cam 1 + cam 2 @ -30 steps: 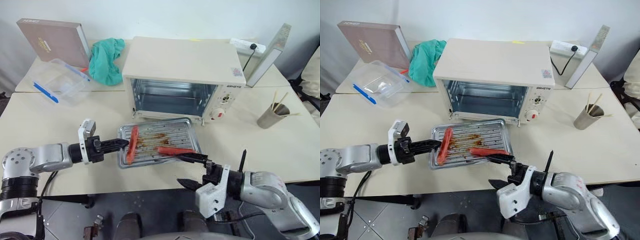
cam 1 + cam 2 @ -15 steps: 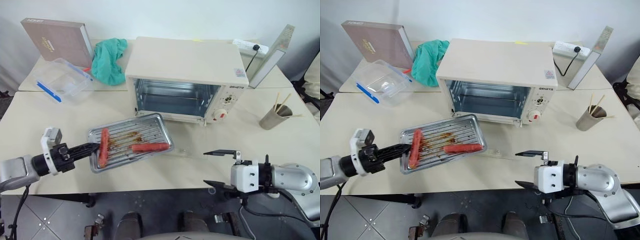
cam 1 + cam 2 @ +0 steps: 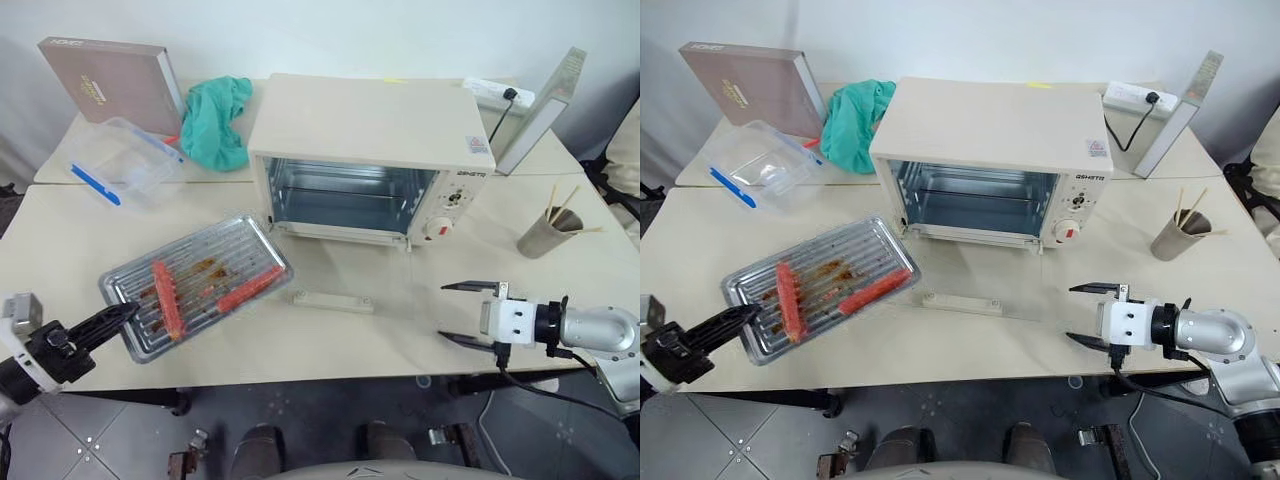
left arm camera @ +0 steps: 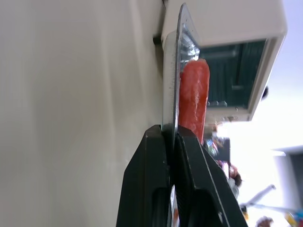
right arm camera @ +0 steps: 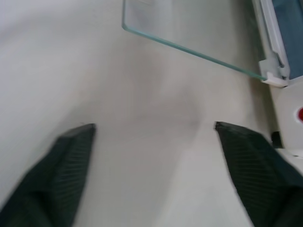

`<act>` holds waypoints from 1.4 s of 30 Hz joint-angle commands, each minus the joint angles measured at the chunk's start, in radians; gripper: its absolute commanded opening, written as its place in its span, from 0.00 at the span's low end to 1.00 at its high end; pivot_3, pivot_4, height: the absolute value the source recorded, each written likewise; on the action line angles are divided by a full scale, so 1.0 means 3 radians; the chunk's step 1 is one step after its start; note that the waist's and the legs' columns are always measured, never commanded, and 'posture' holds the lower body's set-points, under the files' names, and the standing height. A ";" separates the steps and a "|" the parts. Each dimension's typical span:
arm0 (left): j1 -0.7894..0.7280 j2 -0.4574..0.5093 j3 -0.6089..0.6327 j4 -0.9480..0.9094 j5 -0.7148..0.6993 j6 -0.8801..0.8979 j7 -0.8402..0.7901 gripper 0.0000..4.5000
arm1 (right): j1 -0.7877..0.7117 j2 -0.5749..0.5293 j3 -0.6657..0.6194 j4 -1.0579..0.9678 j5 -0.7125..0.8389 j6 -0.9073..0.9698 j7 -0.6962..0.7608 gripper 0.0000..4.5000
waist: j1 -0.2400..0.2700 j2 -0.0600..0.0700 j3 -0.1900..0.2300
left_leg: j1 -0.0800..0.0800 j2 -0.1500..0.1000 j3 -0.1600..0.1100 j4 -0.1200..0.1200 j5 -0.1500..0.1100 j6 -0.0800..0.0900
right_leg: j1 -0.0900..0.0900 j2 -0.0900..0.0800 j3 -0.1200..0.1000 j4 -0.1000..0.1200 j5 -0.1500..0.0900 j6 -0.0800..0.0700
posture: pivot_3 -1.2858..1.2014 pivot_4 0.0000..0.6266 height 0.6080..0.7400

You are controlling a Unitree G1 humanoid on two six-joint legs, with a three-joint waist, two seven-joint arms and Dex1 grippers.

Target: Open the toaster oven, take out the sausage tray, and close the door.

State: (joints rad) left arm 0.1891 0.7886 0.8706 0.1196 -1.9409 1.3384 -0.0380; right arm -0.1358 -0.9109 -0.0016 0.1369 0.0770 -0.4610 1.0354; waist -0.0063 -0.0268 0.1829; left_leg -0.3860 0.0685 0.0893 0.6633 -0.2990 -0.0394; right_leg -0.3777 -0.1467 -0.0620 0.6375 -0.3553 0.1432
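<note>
The shiny ridged rectangular metal sausage tray (image 3: 196, 283) is out of the boxy cream-white toaster oven (image 3: 370, 160) and sits well to the oven's left over the pale tabletop (image 3: 330, 340), pinched near the middle of its left short rim in the left end effector (image 3: 740, 316), whose two black fingers are clenched on the thin metal edge; the left wrist view shows the rim sandwiched tightly between the fingertips (image 4: 163, 142) with a red sausage (image 4: 193, 97) just beyond them. Gripping only the rim keeps the fingers clear of the greasy ridges and the two red sausages, and carrying the tray off to the left judges as clearing the space in front of the oven. The clear glass door (image 3: 345, 275) with its long cream bar handle (image 3: 332, 301) lies folded down flat on the tabletop, so the cavity stands open and closing it is the step left. The right end effector (image 3: 468, 312) hovers near the door's right edge, its jaws spread apart and holding nothing, likely placed there to reach the handle. Whether the tray's far side rests on the tabletop or hangs just above it cannot be told, and the glass panel's edges are hard to trace against the pale surface.
</note>
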 commanded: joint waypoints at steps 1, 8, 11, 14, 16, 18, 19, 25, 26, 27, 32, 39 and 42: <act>0.0056 -0.0288 0.0323 -0.0324 -0.0104 -0.0214 0.0154 0.00 | -0.0048 0.0061 0.0088 0.0045 -0.0032 0.0027 0.0012 0.61 | 0.0001 0.0000 0.0000 | 0.0002 0.0000 0.0001 0.0000 -0.0001 0.0001 | 0.0002 -0.0001 0.0001 -0.0001 0.0000 0.0000 | 0.52 0.24 1.00; 0.0090 -0.0802 0.0457 -0.0680 -0.0104 -0.0504 0.0492 0.00 | -0.0218 0.0268 0.0238 0.0117 0.0088 0.0184 0.0129 0.07 | -0.0001 -0.0006 -0.0003 | 0.0004 0.0000 0.0000 0.0002 -0.0001 0.0001 | 0.0005 -0.0001 0.0000 0.0001 0.0000 0.0000 | 0.52 0.24 1.00; 0.0094 -0.0948 0.0515 -0.0746 -0.0104 -0.0592 0.0606 0.00 | -0.0331 0.0425 0.0312 0.0092 0.0177 0.0314 0.0164 0.01 | -0.0014 -0.0005 -0.0003 | 0.0004 0.0000 0.0000 0.0002 -0.0001 0.0001 | 0.0005 -0.0001 0.0000 0.0000 0.0000 0.0000 | 0.52 0.24 1.00; 0.0136 -0.1036 0.0524 -0.0788 -0.0104 -0.0629 0.0686 0.00 | -0.0402 0.0553 0.0304 0.0073 0.0256 0.0428 0.0167 0.01 | -0.0018 -0.0004 -0.0003 | 0.0004 0.0000 0.0000 0.0002 -0.0002 0.0000 | 0.0004 0.0000 -0.0001 0.0001 0.0000 0.0000 | 0.52 0.24 1.00; 0.0144 -0.1111 0.0575 -0.0797 -0.0104 -0.0678 0.0747 0.00 | -0.0437 0.0599 0.0341 0.0087 0.0215 0.0344 0.0173 0.01 | -0.0016 -0.0004 -0.0003 | 0.0003 0.0000 0.0001 0.0002 -0.0003 0.0001 | 0.0004 0.0000 0.0000 -0.0001 0.0000 0.0000 | 0.52 0.24 1.00; 0.0168 -0.1167 0.0616 -0.0808 -0.0104 -0.0709 0.0801 0.00 | -0.0485 0.0654 0.0334 0.0060 0.0216 0.0327 0.0124 0.01 | -0.0013 -0.0005 -0.0003 | 0.0003 -0.0001 0.0001 0.0003 -0.0004 0.0002 | 0.0005 -0.0001 0.0000 -0.0002 0.0000 0.0000 | 0.52 0.24 1.00; 0.0161 -0.1188 0.0649 -0.0805 -0.0104 -0.0727 0.0829 0.00 | -0.0508 0.0674 0.0300 0.0012 0.0246 0.0357 0.0084 0.01 | -0.0012 -0.0005 -0.0003 | 0.0003 -0.0001 0.0001 0.0003 -0.0004 0.0002 | 0.0005 -0.0001 0.0000 -0.0002 0.0000 0.0000 | 0.52 0.24 1.00; 0.0155 -0.1207 0.0678 -0.0800 -0.0104 -0.0720 0.0899 0.00 | -0.0611 0.0692 0.0097 -0.0334 0.0410 0.0694 -0.0140 0.01 | 0.0002 -0.0004 -0.0002 | 0.0003 -0.0001 0.0001 0.0004 -0.0004 0.0002 | 0.0005 -0.0001 0.0001 -0.0002 0.0000 0.0000 | 0.52 0.24 1.00; 0.0145 -0.1216 0.0668 -0.0803 -0.0104 -0.0722 0.0908 0.00 | -0.0632 0.0686 0.0059 -0.0389 0.0421 0.0753 -0.0187 0.01 | 0.0005 -0.0004 -0.0002 | 0.0003 -0.0001 0.0001 0.0004 -0.0005 0.0002 | 0.0005 -0.0001 0.0001 -0.0002 0.0000 0.0000 | 0.52 0.24 1.00; 0.0134 -0.1223 0.0657 -0.0804 -0.0104 -0.0724 0.0915 0.00 | -0.0656 0.0688 0.0022 -0.0438 0.0429 0.0806 -0.0235 0.01 | 0.0005 -0.0004 -0.0002 | 0.0003 -0.0001 0.0001 0.0004 -0.0005 0.0002 | 0.0004 -0.0001 0.0001 -0.0002 0.0000 0.0000 | 0.52 0.24 1.00; 0.0051 -0.1246 0.0555 -0.0788 -0.0104 -0.0725 0.0983 0.00 | -0.0851 0.0754 -0.0068 -0.0517 0.0406 0.1007 -0.0466 0.01 | 0.0006 -0.0004 -0.0003 | 0.0002 -0.0001 0.0001 0.0003 -0.0005 0.0002 | 0.0004 -0.0001 0.0000 -0.0002 0.0000 0.0000 | 0.52 0.24 1.00; -0.0003 -0.1273 0.0433 -0.0786 -0.0104 -0.0708 0.1016 0.00 | -0.1367 0.0858 -0.0060 -0.0236 0.0204 0.0986 -0.0780 0.01 | 0.0002 -0.0004 -0.0002 | 0.0002 -0.0001 0.0001 0.0003 -0.0005 0.0001 | 0.0003 -0.0001 0.0000 -0.0002 0.0000 0.0000 | 0.52 0.24 1.00; 0.0072 -0.1231 0.0416 -0.0770 -0.0104 -0.0636 0.0942 0.00 | -0.1514 0.0856 -0.0057 -0.0104 0.0163 0.0916 -0.0818 0.01 | -0.0001 -0.0004 -0.0002 | 0.0002 -0.0001 0.0001 0.0001 -0.0006 0.0002 | 0.0003 0.0000 -0.0001 -0.0005 0.0000 0.0000 | 0.52 0.24 1.00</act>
State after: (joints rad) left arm 0.1947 0.4089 0.9799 -0.0857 -1.9414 1.1374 0.2700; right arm -0.5672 -0.6530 0.0116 0.0976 0.1339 -0.1673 0.8131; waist -0.0065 -0.0280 0.1822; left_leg -0.3858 0.0681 0.0898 0.6636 -0.3008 -0.0388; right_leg -0.3768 -0.1468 -0.0622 0.6359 -0.3552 0.1432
